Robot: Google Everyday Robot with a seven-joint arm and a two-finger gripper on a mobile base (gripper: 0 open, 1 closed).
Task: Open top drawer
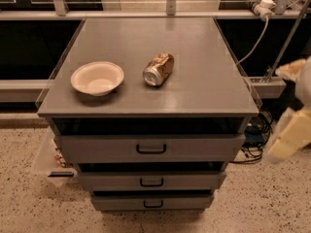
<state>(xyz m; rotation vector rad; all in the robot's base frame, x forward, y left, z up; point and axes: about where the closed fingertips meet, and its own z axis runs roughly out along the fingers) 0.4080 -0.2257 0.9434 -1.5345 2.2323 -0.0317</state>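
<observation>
The top drawer (97,149) is the widest of three grey drawers under the grey cabinet top, with a small black loop handle (151,149) at its centre. Its front sits just behind the top's front edge, with a dark gap above it. My gripper (290,135) shows as a blurred cream shape at the far right edge, beside the cabinet's right side, higher than the top drawer and well to the right of its handle. It touches nothing.
A white bowl (97,77) and a dented can (159,69) lying on its side rest on the cabinet top (194,91). Two narrower drawers (151,182) sit below. Cables (252,140) lie on the speckled floor at the right. A clear bin (46,159) stands at the left.
</observation>
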